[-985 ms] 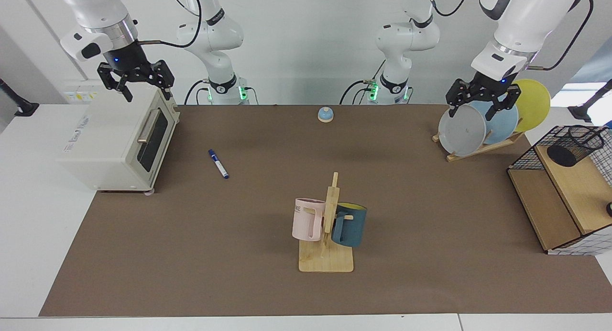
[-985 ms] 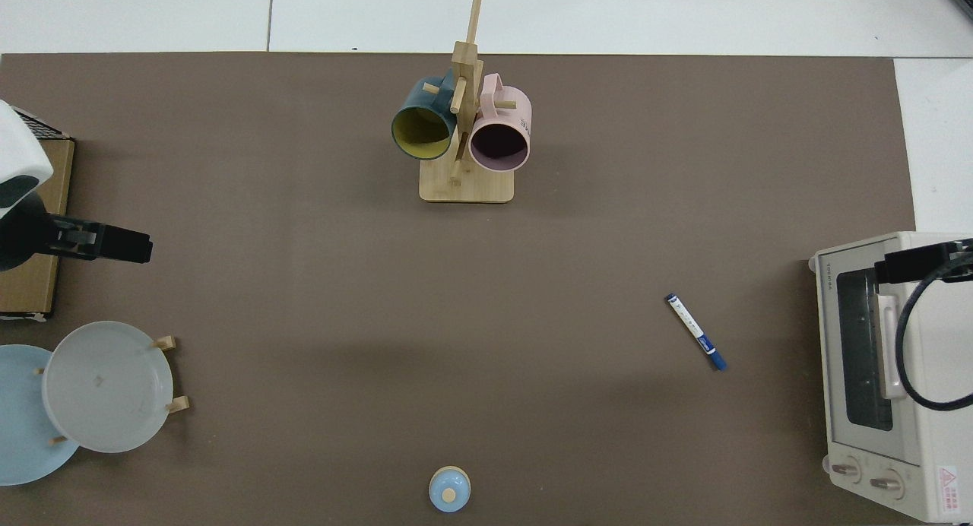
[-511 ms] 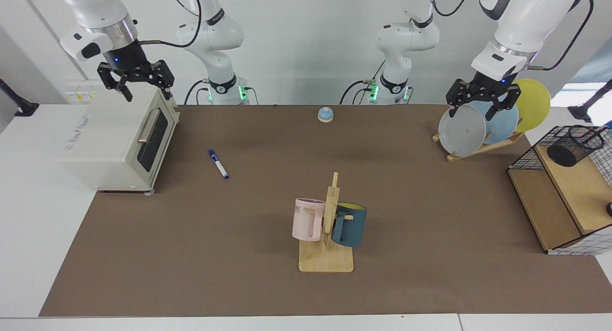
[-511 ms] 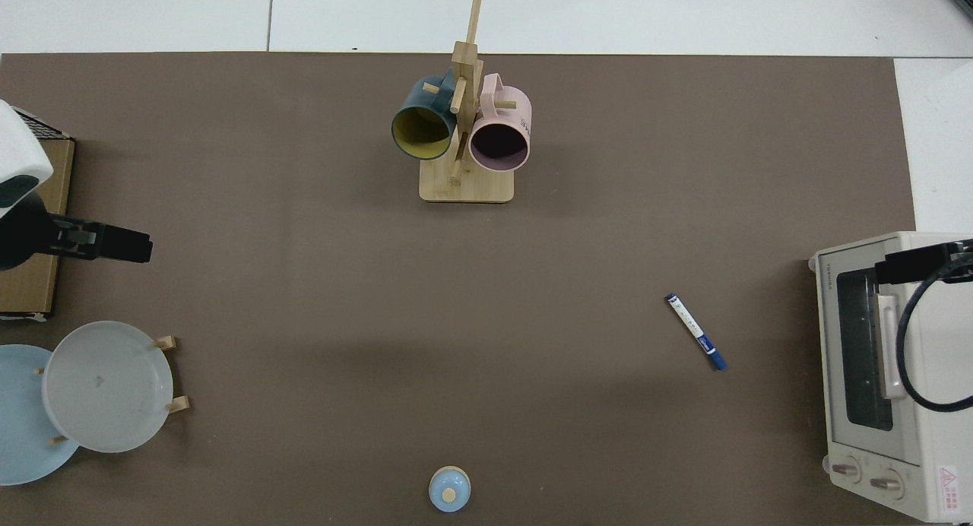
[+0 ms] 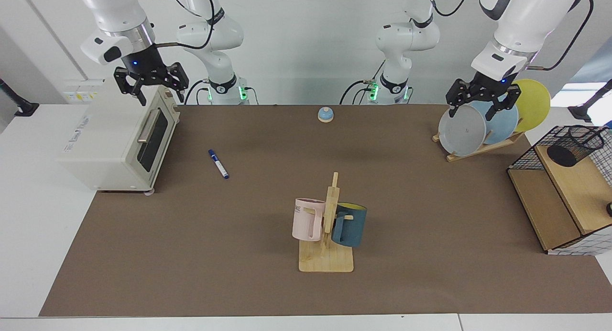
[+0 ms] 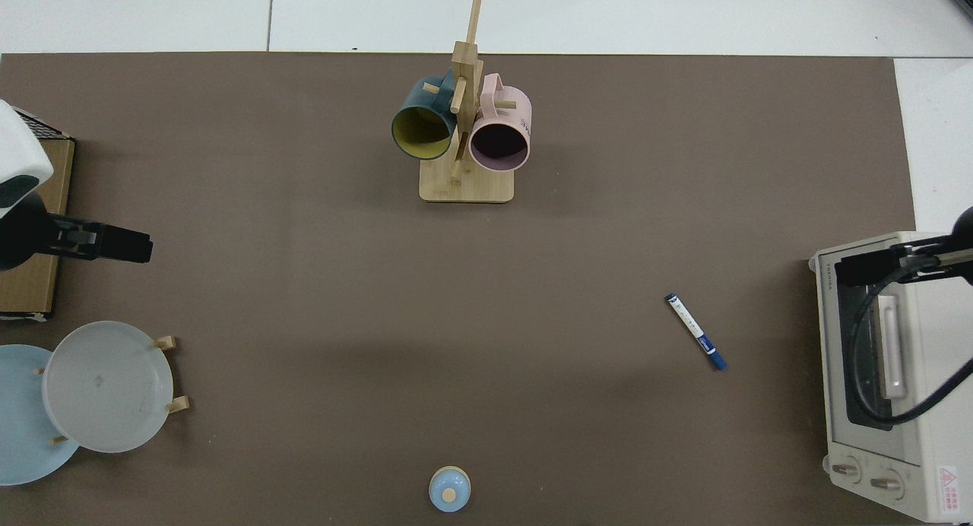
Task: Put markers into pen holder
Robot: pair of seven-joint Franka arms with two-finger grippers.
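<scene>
A slim marker (image 5: pixel 218 163) (image 6: pixel 695 332) with a white barrel and blue cap lies flat on the brown mat, just right of the oven in the facing view. My right gripper (image 5: pixel 161 99) (image 6: pixel 866 270) hangs open and empty above the oven's top front edge, well up and left of the marker. The pen holder (image 5: pixel 573 146), a small black mesh cup, stands on the wooden shelf at the far right. My left gripper (image 5: pixel 471 115) (image 6: pixel 114 243) waits open and empty above the plates. In the top view the pen holder is out of sight.
A white toaster oven (image 5: pixel 119 139) sits at the mat's left end. A wooden mug tree (image 5: pixel 327 226) with a pink and a blue mug stands at centre front. A plate rack (image 5: pixel 478 125), a wire-grid shelf rack (image 5: pixel 559 197) and a small blue bell (image 5: pixel 325 114) are also here.
My right gripper has shifted toward the mat, from over the oven's top to its front edge. The left arm, the marker and everything else have stayed put.
</scene>
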